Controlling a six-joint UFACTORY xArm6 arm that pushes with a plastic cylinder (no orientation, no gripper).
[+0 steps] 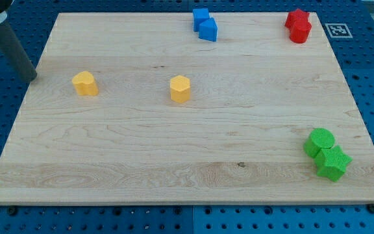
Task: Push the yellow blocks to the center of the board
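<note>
Two yellow blocks wait, one at 9 to 10 o'clock of the board, one near its centre, my tip beside the left edge.

My tip (33,78) has no pincer, so nothing opens or clenches; it stands apart, at 9 o'clock of the left yellow block (84,83). The yellow hexagonal block (180,88) is already near the centre of the wooden board (174,149). Both look small, light, rigid, and probably slide easily, so I would press the middle of a flat side, otherwise they may rotate away.
</note>
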